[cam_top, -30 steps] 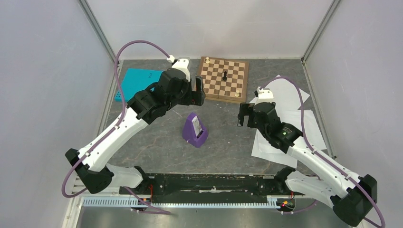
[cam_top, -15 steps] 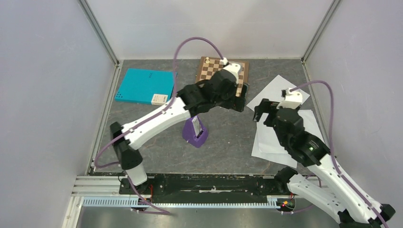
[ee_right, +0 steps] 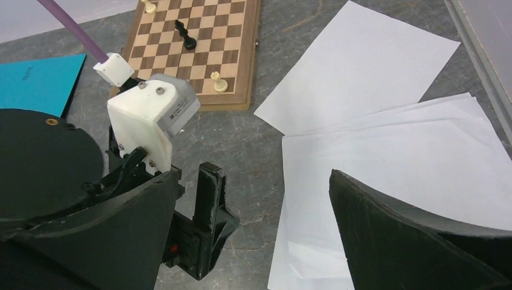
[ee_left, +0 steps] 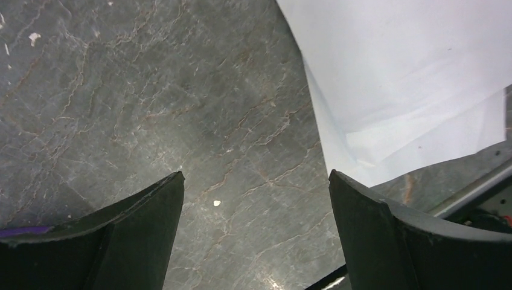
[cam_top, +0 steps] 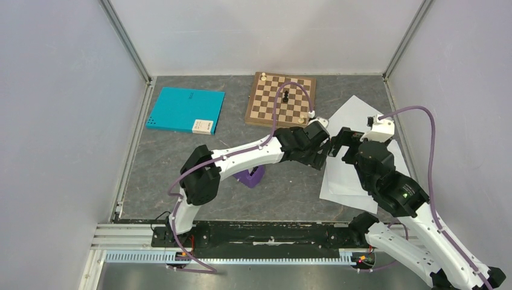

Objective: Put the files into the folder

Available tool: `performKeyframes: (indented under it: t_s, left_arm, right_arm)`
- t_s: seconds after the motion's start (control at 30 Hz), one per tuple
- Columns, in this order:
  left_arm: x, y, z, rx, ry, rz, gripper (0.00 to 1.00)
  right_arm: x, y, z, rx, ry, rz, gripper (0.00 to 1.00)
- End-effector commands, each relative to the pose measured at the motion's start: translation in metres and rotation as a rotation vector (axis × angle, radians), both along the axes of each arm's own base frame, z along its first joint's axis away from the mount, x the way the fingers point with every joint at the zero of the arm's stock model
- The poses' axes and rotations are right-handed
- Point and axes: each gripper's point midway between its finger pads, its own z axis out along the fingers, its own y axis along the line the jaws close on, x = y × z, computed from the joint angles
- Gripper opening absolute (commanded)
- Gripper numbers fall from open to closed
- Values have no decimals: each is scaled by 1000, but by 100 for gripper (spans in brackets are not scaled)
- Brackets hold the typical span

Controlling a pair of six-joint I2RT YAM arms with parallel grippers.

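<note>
Files [cam_top: 340, 181], plain white sheets, lie loose on the tabletop [cam_top: 290, 181], just right of the chessboard's [cam_top: 281, 103] near corner. The left jaws hang there, wide open, holding nothing. The right jaws hang there too, wide open and empty. The blue folder [cam_top: 181, 109] lies shut, left of the chessboard.

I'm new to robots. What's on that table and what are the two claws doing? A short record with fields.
files: overlapping white sheets on the table, right side
folder: teal, closed, flat at far left
left gripper: open, empty, over bare table beside the sheets
right gripper: open, empty, above the sheets' left edge
also there: chessboard, purple metronome
</note>
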Motion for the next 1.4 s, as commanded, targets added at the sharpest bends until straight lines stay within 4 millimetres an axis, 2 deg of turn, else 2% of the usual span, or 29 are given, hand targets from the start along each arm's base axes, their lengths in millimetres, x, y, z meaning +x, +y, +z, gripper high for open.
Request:
performKeyframes:
  t_s: [0.0,0.2,0.5,0.6,0.9,1.1,1.17,1.27,1.37]
  left_arm:
    - [10,0,-15,13,-21,28,95]
    - [22,37,-53,99,10,72,95]
    - [27,94,-78,145,46,151,95]
    - [28,113,-79,154,55,179,95]
    - [11,169,-82,157,106,181,96]
    - [22,225,-72,177,98,272,96]
    - [26,222,-58,160,74,256,96]
    - [24,196,-39,161,37,189,96]
    - [10,172,-35,157,49,148,96]
  right_arm:
    - [1,1,-9,-1,22,-5,98]
    - [0,5,-21,2,45,10,98]
    - [1,10,-35,-3,74,24,98]
    - [2,13,-37,0,81,33,98]
    - [1,15,-47,3,98,38,98]
    - [3,19,-49,5,105,53,98]
    - [4,19,-50,0,105,50,98]
    - [6,18,-51,-16,107,46,98]
    - [7,17,-51,-29,109,39,98]
